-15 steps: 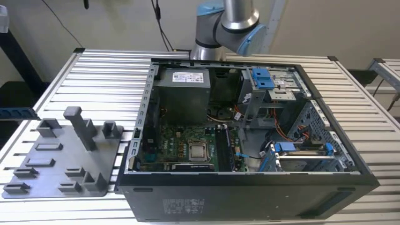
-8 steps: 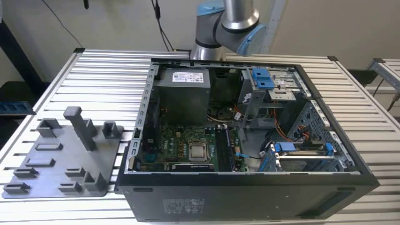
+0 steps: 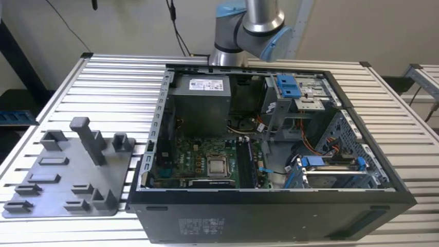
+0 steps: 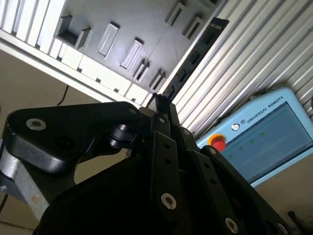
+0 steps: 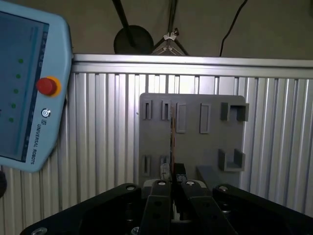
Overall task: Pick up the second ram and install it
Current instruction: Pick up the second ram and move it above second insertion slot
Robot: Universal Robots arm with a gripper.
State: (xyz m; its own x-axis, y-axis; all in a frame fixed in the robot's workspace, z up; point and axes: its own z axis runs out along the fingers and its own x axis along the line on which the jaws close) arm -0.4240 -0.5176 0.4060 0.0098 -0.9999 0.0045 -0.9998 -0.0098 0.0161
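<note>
In both wrist views my gripper (image 4: 161,105) (image 5: 172,185) is shut on the second ram (image 4: 193,56), a long, dark, narrow board that sticks out from between the black fingers. In the first wrist view the ram (image 5: 172,137) shows edge-on as a thin line. The gripper hangs high above the grey tray (image 4: 122,19) (image 5: 190,142). In the exterior view, the green motherboard (image 3: 199,162) lies in the open computer case (image 3: 274,211), with its long black sockets (image 3: 248,164) beside the processor.
The grey tray (image 3: 61,175) with raised blocks lies on the slatted table, to the exterior view's left of the case. The arm (image 3: 247,25) rises behind the case. A teach pendant (image 5: 24,88) (image 4: 264,137) rests on the table. Drive cages and cables fill the case's other side.
</note>
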